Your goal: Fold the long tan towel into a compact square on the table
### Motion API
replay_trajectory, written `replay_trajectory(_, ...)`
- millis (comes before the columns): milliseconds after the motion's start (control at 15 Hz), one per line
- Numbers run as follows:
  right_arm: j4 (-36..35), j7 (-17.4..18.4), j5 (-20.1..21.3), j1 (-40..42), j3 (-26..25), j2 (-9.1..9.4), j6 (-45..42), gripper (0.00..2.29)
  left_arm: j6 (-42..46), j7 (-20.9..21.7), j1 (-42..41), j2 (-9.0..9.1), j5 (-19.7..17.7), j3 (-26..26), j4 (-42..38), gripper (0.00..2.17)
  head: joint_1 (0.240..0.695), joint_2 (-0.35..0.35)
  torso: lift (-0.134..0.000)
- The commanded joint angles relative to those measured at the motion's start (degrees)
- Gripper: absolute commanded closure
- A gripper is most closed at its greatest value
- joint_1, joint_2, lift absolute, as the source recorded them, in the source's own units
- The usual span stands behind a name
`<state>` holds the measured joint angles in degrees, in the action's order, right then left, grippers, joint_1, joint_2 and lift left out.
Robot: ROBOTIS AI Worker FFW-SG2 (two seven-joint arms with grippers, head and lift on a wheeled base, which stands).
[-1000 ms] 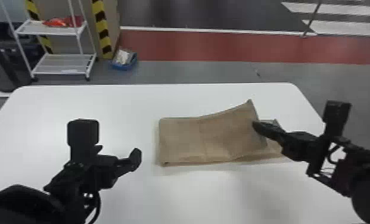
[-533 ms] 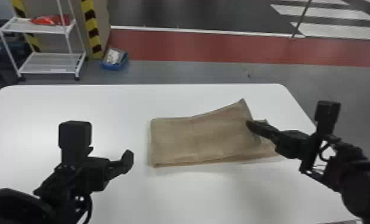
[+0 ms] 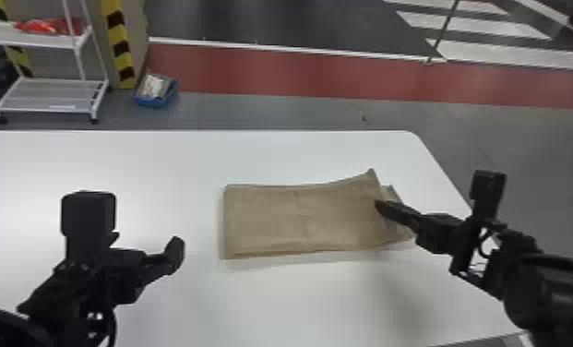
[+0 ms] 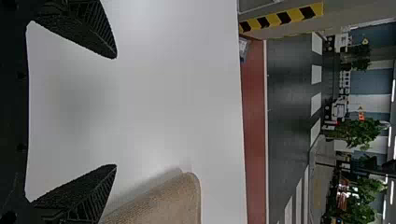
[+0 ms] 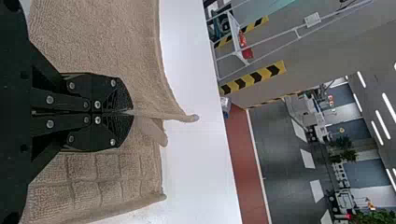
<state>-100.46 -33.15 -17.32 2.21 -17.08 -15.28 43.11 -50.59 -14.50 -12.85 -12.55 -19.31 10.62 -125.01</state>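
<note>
The tan towel (image 3: 294, 221) lies folded over itself in a long rectangle, right of the table's middle; its upper layer ends short of the right end, with one far corner raised. At that end is my right gripper (image 3: 378, 205). In the right wrist view, the right gripper (image 5: 132, 112) is shut on the edge of the towel's upper layer (image 5: 102, 42), with the lower layer's checked weave beside it. My left gripper (image 3: 174, 251) stands left of the towel, apart from it. In the left wrist view, the left gripper (image 4: 116, 112) is open with nothing between its fingers, the towel (image 4: 163, 203) near one finger.
The white table (image 3: 299, 157) has its right edge beneath the right arm. Beyond the far edge stand a white shelf cart (image 3: 50, 94) and a blue bin (image 3: 156, 92) on the floor. Bare tabletop surrounds the towel on its left, near and far sides.
The head view has shifted, so table, towel and background sit farther left in it. My right gripper still holds the towel's edge, and the towel keeps much the same shape.
</note>
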Motion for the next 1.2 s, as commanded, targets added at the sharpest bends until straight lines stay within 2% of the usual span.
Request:
replay_trajectory(0,1.3,-0.1,0.4,-0.9,0.9,-0.01,-0.4,1.2,0.0,-0.1,0.0,-0.2,0.1,-0.1,-0.1,0.04,0.695,-0.18,-0.125)
replay_trajectory(200,-2.4,-0.2,-1.0,-1.2,-0.5,-0.01,2.2,1.2,0.0,-0.1,-0.5,-0.28,0.1,-0.8,-0.1,0.04,0.695,-0.171,-0.125)
replay_trajectory(400,-4.3,-0.7,-2.0,-1.4,-5.5,-0.27,4.0,1.2,0.0,0.0,-0.5,-0.28,0.0,-1.0,-0.3,0.04,0.695,-0.171,-0.125)
replay_trajectory(467,-3.4,-0.9,-2.6,-1.4,-6.4,-0.98,4.0,1.2,0.0,0.2,-0.5,-0.28,0.1,-1.0,-0.5,0.04,0.695,-0.18,-0.125)
replay_trajectory(800,4.7,-1.4,1.5,-2.6,-1.3,-1.15,0.3,1.2,0.2,0.4,0.1,0.16,0.4,-0.3,0.3,0.04,0.695,-0.217,-0.125)
replay_trajectory(933,4.8,-1.5,1.3,-3.1,-0.6,-0.89,0.1,1.2,0.2,0.3,0.0,-0.2,0.4,-0.5,0.0,0.04,0.695,-0.211,-0.125)
replay_trajectory(1133,1.0,-1.5,-0.1,-2.3,-2.0,-0.89,0.8,1.2,0.2,0.3,-0.2,-0.28,0.4,-1.0,0.1,0.04,0.695,-0.191,-0.125)
